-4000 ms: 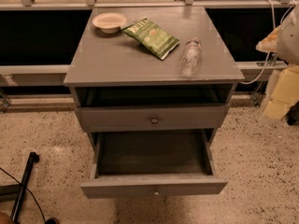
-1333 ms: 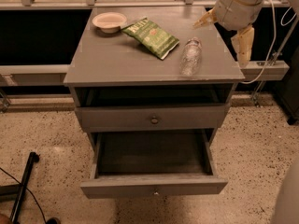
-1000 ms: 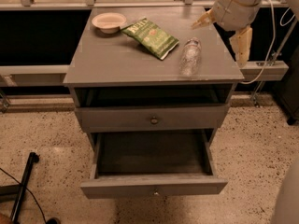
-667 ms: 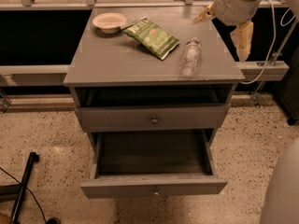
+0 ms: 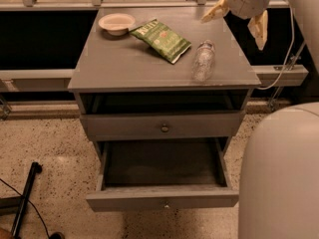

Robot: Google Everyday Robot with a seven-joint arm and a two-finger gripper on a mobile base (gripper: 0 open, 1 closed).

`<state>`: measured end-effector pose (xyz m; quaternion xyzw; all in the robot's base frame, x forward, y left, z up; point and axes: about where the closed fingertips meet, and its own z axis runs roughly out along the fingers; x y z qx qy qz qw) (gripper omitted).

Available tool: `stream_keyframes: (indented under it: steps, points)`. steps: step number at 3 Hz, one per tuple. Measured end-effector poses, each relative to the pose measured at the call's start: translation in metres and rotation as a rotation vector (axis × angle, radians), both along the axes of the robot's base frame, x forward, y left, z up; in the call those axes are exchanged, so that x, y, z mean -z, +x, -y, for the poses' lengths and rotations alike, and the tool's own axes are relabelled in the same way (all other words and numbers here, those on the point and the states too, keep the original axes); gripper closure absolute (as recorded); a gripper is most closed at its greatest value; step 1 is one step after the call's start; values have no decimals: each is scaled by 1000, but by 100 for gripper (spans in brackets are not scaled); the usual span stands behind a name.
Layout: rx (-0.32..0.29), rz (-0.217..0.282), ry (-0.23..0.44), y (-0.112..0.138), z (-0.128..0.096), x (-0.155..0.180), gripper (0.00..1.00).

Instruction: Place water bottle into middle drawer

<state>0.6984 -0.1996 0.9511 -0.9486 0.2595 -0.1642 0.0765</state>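
Note:
The water bottle (image 5: 202, 60), small, clear and crinkled, lies on its side on the right part of the grey cabinet top (image 5: 124, 59). The middle drawer (image 5: 162, 197) is pulled open below, with a dark bare interior and a small knob at its front centre. My gripper (image 5: 235, 24) hangs open above the top's far right corner, up and to the right of the bottle and apart from it, with its two tan fingers (image 5: 259, 29) spread wide and nothing between them.
A green snack bag (image 5: 160, 39) lies left of the bottle, and a pale bowl (image 5: 116, 22) sits at the back left. The upper drawer (image 5: 162, 125) with a round metal knob is closed. My arm's white body (image 5: 279, 173) fills the lower right. A dark pole (image 5: 25, 198) lies on the speckled floor.
The arm came in from the right and the gripper now hangs over the cabinet's far right corner, having shifted left. The arm's body has swelled into the lower right. The bottle has not moved.

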Motion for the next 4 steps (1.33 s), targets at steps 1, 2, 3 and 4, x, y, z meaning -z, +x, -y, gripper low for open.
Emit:
stream_keyframes:
  steps: [1,2,3,4]
  points:
    - [-93,-6,-88,19,-1,20,0]
    - [-145,-40,-164,36,-1,48,0]
    - [-198,-66,-196,48,-10,72,2]
    - [-235,-76,-192,51,-20,82,18]
